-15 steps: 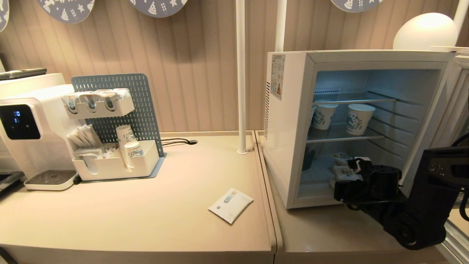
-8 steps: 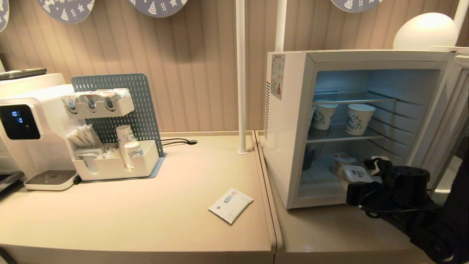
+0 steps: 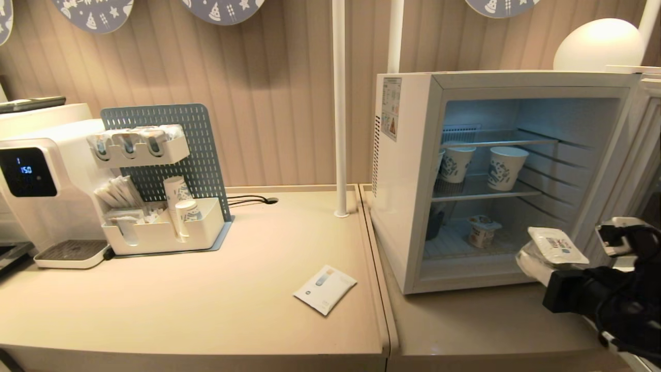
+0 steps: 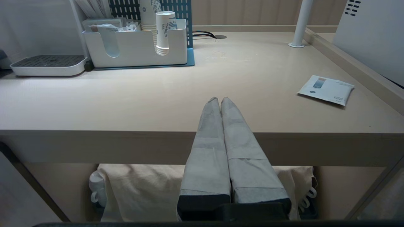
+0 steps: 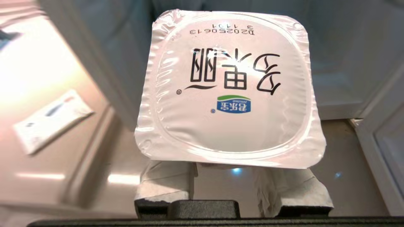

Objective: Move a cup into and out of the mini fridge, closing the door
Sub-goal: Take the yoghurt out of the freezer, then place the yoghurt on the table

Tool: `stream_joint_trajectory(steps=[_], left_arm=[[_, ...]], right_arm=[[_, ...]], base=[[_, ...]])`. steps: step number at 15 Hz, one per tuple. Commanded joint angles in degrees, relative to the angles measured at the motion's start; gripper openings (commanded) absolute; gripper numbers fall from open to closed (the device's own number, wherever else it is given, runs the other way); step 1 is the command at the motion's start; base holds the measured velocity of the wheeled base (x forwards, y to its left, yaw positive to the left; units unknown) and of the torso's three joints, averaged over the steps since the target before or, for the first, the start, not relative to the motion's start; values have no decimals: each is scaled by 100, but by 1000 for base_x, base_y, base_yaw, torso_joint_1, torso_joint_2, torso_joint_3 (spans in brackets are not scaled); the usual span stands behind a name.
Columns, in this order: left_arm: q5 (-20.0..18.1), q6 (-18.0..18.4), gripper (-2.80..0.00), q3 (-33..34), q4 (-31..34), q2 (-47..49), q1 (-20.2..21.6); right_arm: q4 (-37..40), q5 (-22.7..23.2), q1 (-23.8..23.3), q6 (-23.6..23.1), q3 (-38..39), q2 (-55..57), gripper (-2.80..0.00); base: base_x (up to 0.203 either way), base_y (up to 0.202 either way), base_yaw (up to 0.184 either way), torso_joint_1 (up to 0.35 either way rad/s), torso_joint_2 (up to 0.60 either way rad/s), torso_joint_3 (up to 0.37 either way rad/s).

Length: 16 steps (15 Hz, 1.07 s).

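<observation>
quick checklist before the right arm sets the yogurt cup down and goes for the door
1. Grip: right gripper is shut on the yogurt cup, a finger on each side under its rim. Ok.
2. Cup out of the fridge: it is held in front of the opening, past the lower front edge. Ok.
3. Door: wide open on the right side, not closed. Not ok.
4. Set-down spot: bare counter in front of the fridge. Ok.
5. Door's swing path: the right arm and cup sit in it. Not ok.
6. Left gripper: shut, empty, parked at the counter's front edge. Ok.
</observation>
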Motion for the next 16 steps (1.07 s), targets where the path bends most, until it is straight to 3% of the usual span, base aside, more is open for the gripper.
stream_joint_trajectory(steps=[1,5,6,12,16], left_arm=[[4,-2,-280,9,-1,7,4],[4,-2,-280,9,-1,7,4],[4,-2,-280,9,-1,7,4],[4,-2,-280,9,-1,7,4],[5,-2,-280,9,-1,7,4]], right_arm=[[979,14,147,86,-79,-1550,-280],[4465,232,514,570,-1029,-3477,-280],[4896,292,566,662,-1191,-3647,-280],[4976,406,643,830,-1116,-3574,-280],[4932,424,672,840,-1039,-3436,-280]], base=[[0,0,0,0,0,0],[-125,0,1,1,0,4],[-185,0,-2,2,7,7],[-17,0,1,0,-1,1],[2,127,-4,0,4,1]])
